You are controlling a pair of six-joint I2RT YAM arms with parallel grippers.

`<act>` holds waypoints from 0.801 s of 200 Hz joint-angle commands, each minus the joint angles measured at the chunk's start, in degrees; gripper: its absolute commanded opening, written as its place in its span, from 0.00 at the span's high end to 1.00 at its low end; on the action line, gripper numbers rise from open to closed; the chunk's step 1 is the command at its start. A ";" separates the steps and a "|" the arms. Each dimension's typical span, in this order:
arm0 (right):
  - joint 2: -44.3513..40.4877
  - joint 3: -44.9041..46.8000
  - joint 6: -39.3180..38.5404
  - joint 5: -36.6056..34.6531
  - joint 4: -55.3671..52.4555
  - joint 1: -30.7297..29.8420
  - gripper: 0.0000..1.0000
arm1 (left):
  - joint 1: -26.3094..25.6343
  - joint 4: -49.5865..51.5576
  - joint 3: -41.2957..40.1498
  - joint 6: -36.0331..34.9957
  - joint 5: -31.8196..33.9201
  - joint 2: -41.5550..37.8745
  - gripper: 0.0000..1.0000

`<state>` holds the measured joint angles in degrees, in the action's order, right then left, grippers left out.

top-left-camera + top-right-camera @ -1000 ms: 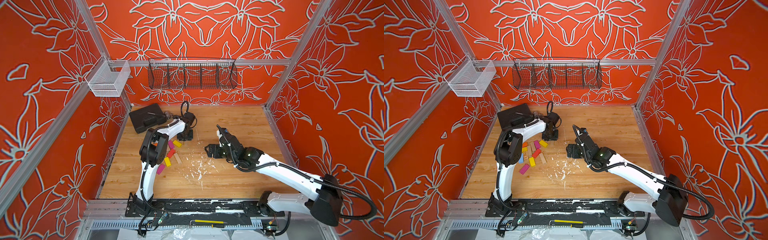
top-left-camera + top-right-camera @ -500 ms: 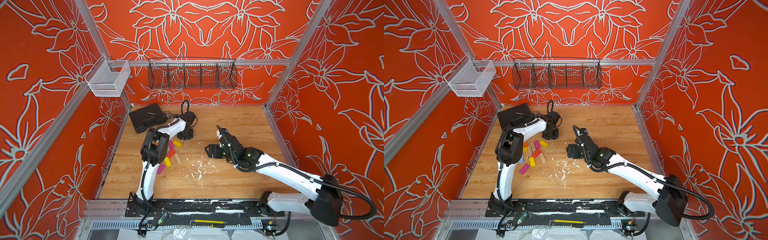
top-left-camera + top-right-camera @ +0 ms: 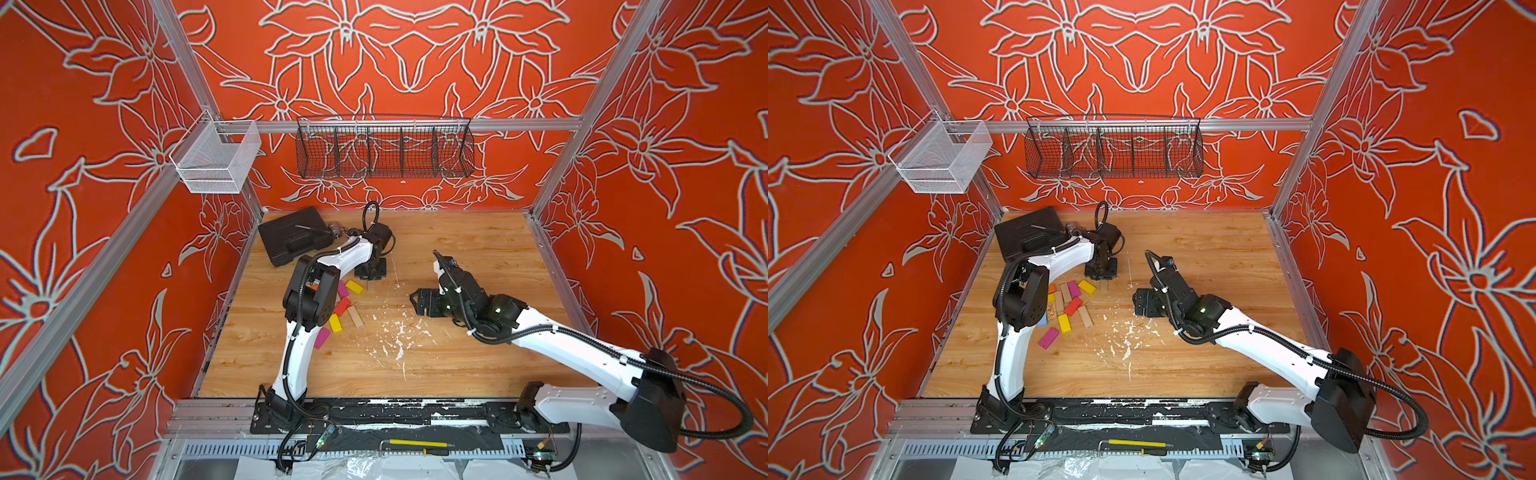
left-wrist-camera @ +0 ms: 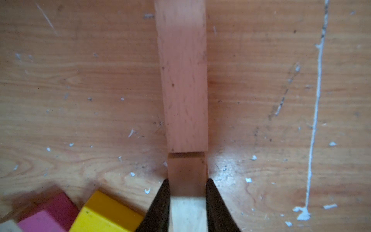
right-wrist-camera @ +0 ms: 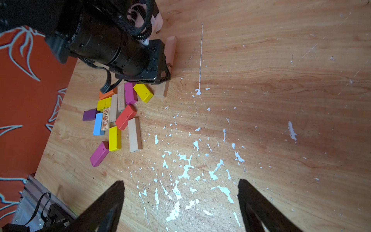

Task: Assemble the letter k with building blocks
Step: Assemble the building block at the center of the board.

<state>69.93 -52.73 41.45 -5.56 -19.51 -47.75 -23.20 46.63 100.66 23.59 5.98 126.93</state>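
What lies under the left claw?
A pale wooden block, gripped between the left claw's fingers, lined up with a second pale block. Whether it touches the tabletop is hidden.

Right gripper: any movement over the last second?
No. In a top view the right gripper sits exactly where it was relative to the white paint flecks on the wooden tabletop; jaws open.

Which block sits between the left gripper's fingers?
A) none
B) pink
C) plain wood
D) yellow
C: in the left wrist view, the left gripper has a finger against each side of the plain wood block, which lies end to end with a second wood block.
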 commanded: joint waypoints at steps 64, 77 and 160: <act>0.96 -1.06 0.82 -1.49 -0.80 -0.28 0.10 | 0.52 2.21 2.85 0.21 0.79 2.09 0.71; 1.09 -1.04 0.79 -1.55 -0.72 -0.27 0.10 | 0.57 2.23 2.93 0.19 0.79 2.10 0.71; 2.25 -1.68 0.71 -1.20 -0.69 -0.31 0.10 | 0.78 2.59 3.65 0.35 0.48 2.35 0.71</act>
<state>71.72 -52.75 41.43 -5.58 -19.51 -47.75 -22.81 47.55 102.96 23.59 6.31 128.22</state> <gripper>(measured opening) 0.902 0.285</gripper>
